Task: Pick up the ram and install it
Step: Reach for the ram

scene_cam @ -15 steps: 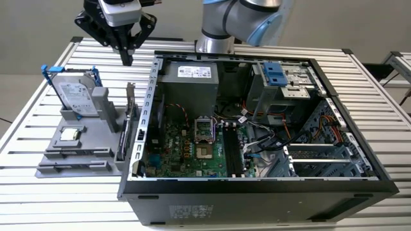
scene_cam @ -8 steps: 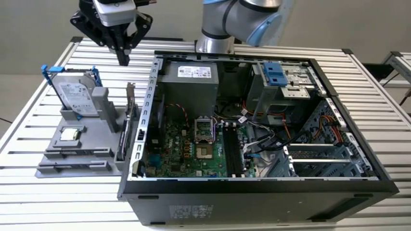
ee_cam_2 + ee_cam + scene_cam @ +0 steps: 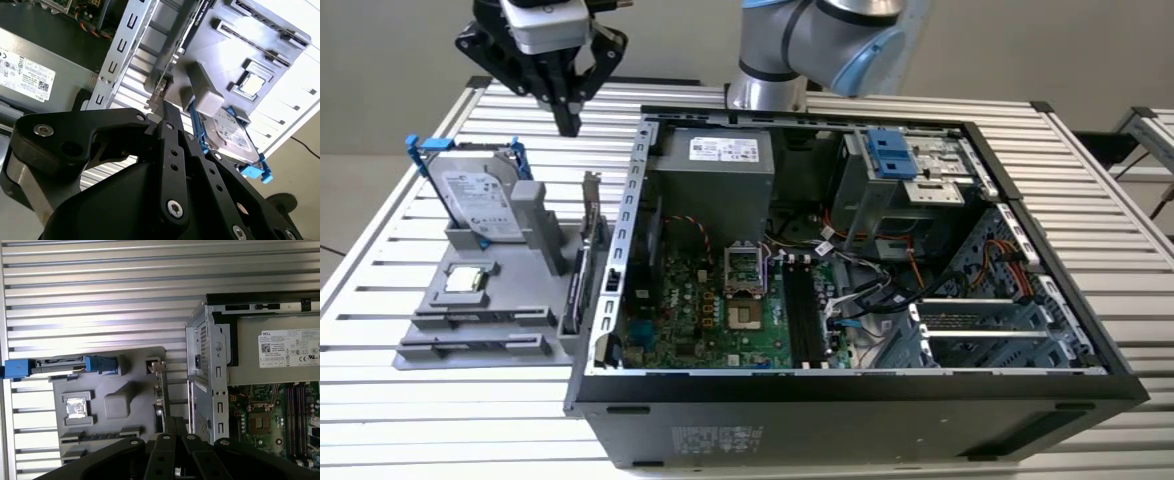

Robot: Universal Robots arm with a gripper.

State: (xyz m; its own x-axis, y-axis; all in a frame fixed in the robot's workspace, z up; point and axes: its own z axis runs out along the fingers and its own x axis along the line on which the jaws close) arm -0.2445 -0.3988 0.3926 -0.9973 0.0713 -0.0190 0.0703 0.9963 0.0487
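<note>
Claw: the claw point(image 3: 567, 125) hangs high over the slatted table point(image 3: 454, 425), fingers pressed together with nothing between them.
Claw's place: in the exterior view it is beyond the far end of the grey tray point(image 3: 520, 295), above and just past the hard drive point(image 3: 478, 200).
Ram: I take the ram point(image 3: 478, 318) to be the thin dark stick lying edge-up in a long holder at the tray's near end, well apart from the claw. A second, similar holder lies just beside it, and I cannot tell which one is filled.
Risk, shut fingers: brought down closed, they would likely press on the stick's top edge instead of straddling it.
Risk, neighbours: the hard drive stands upright between claw and ram, so a low path could clip its blue frame. The processor chip point(image 3: 464, 280) lies near the holder, and the card with a metal bracket point(image 3: 591, 250) stands along the tray's edge beside the computer case point(image 3: 854, 410).
Risk, grip: the stick looks thin, so an off-centre pinch would probably let it tilt or bind in its holder.
Risk, seating: the memory slots point(image 3: 801, 312) lie down inside the case near loose cables. A tilted stick could miss the slot or seat at one end only, and the claw could strike the case wall.
</note>
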